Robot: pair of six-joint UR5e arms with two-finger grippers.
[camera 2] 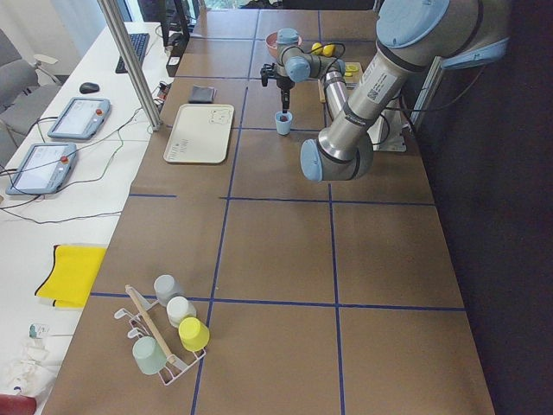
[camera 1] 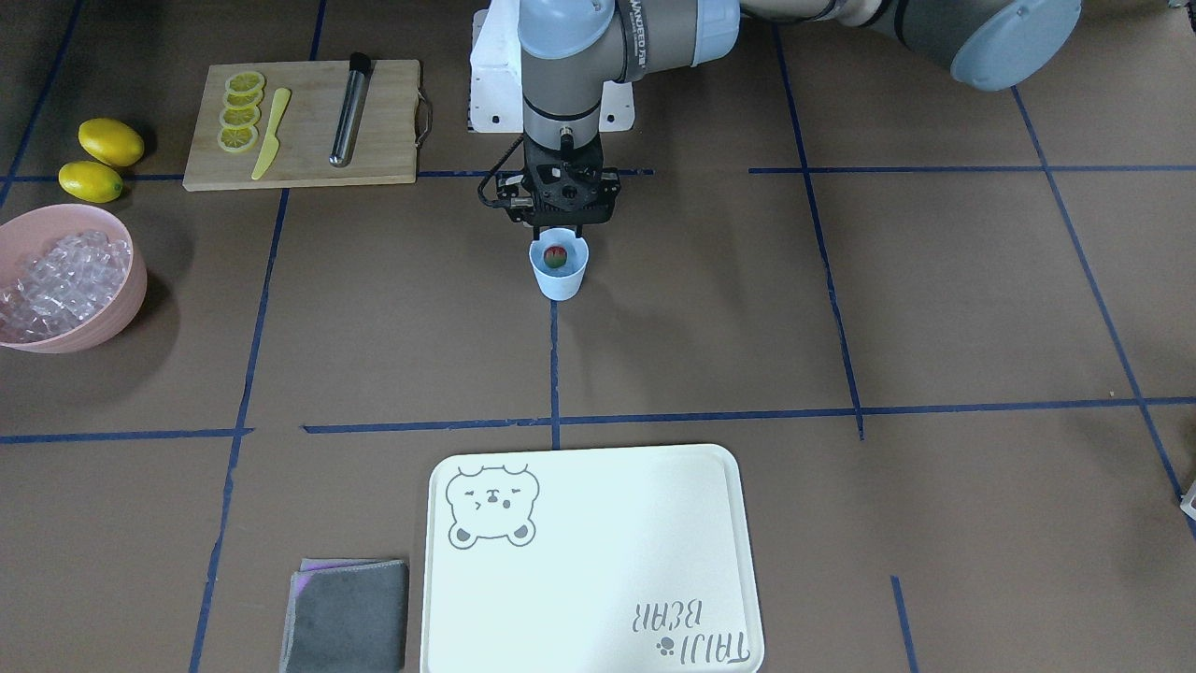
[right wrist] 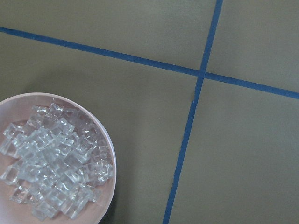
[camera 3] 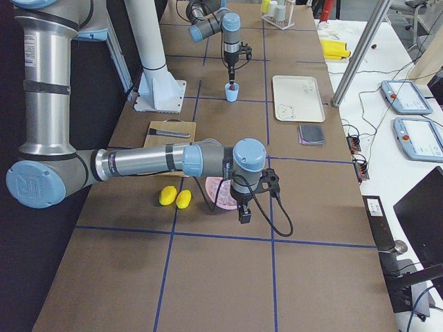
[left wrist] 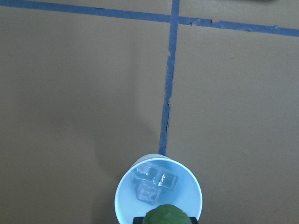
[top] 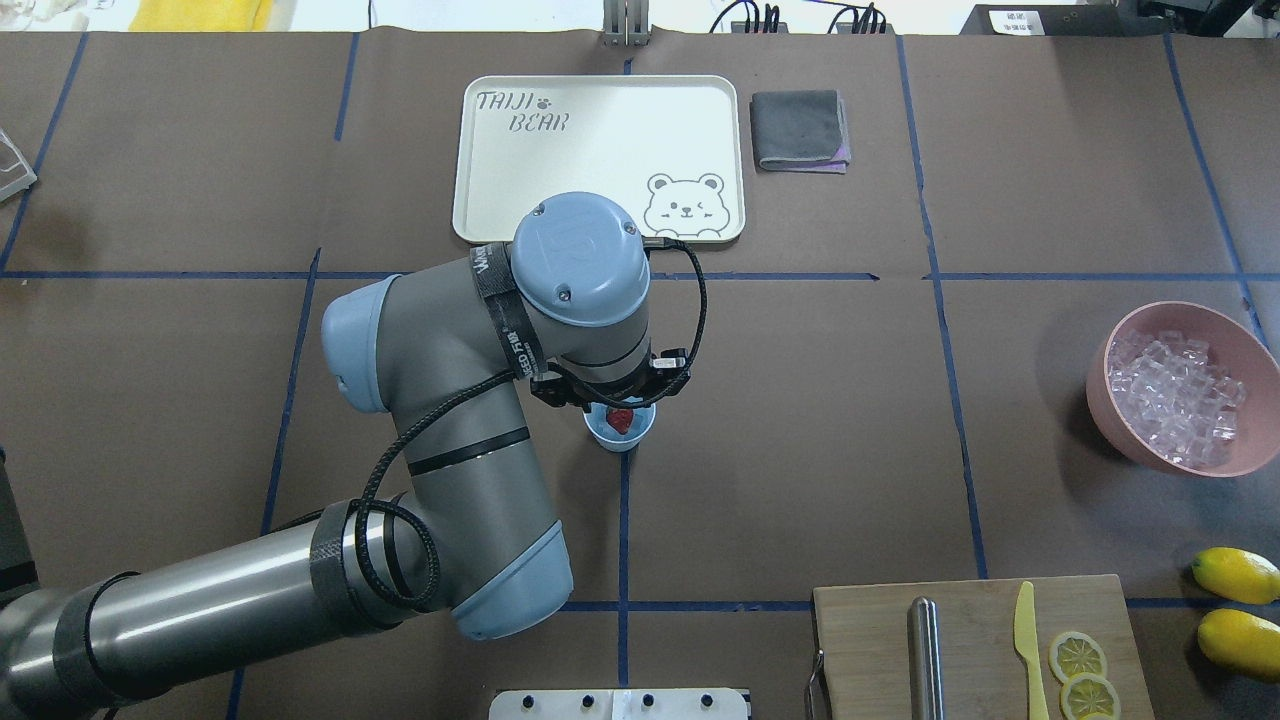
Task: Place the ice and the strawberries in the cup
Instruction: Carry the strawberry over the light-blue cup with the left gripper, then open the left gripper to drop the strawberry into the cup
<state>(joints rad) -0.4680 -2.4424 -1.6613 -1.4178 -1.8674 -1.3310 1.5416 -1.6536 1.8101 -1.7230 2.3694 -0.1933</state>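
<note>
The near arm stretches across the table, and its right gripper hangs just beside the pink bowl and two lemons. Toward the far edge, the left gripper has released a red strawberry into the cup, just below its tips.

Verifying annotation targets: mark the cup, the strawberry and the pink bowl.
cup (camera 1: 559,283): exterior front-facing view, on its light-blue outer wall.
strawberry (camera 1: 554,254): exterior front-facing view, on the red body at the cup's mouth.
pink bowl (camera 1: 120,313): exterior front-facing view, on its outer side wall.
</note>
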